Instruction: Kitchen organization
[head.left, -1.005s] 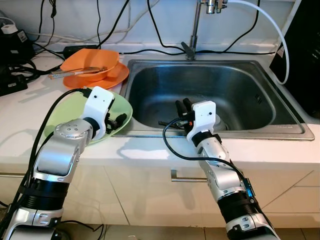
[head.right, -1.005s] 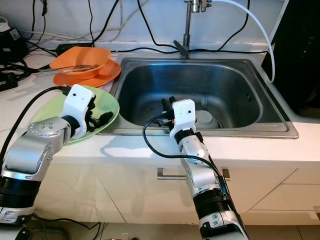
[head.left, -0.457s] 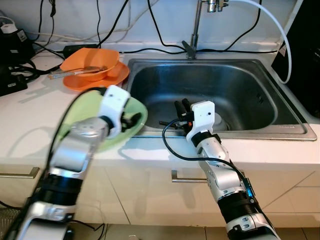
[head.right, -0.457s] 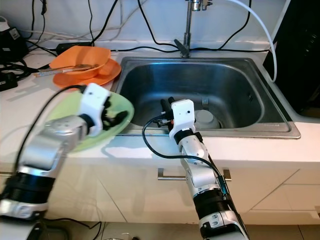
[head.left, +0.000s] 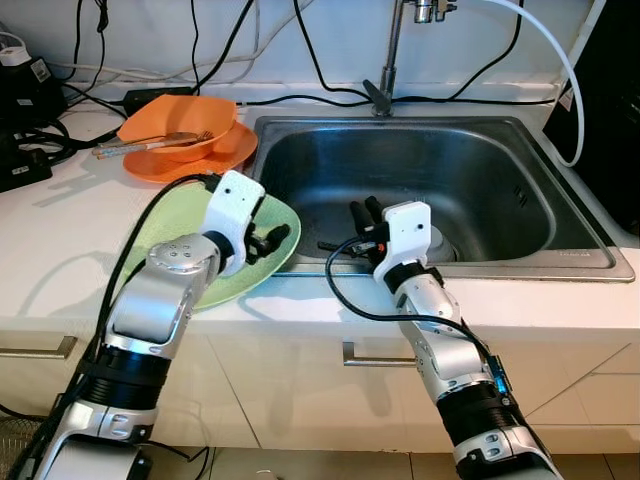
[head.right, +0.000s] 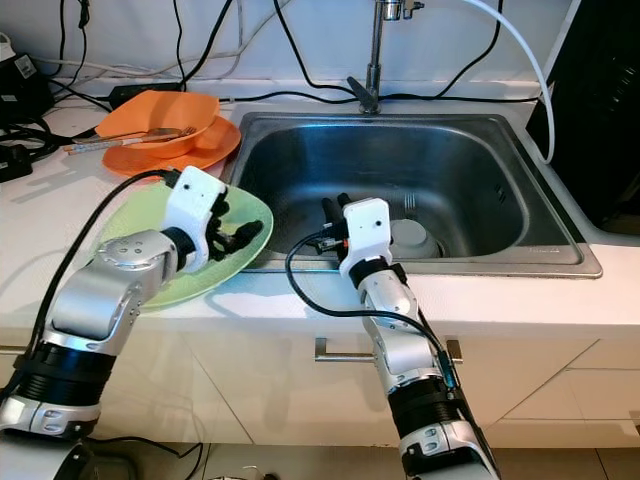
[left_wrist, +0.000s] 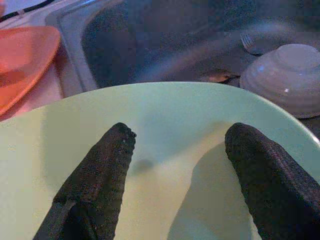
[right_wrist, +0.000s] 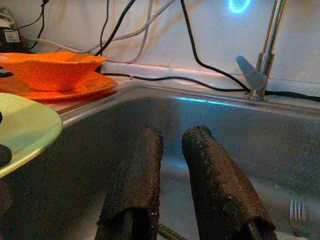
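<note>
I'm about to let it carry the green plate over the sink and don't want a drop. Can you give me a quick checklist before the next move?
1. Left end effector at the green plate: ok, fingers rest over its upper face.
2. Firm grip on the plate: not ok; the fingers are spread apart above it.
3. Plate position: not ok, its edge overhangs the sink rim, tilted.
4. Landing spot in the basin: not ok, an upturned grey bowl and a fork lie there.
5. Right end effector: ok, over the sink's front edge, holding nothing.
6. Orange dishes: ok, just behind the plate.
</note>
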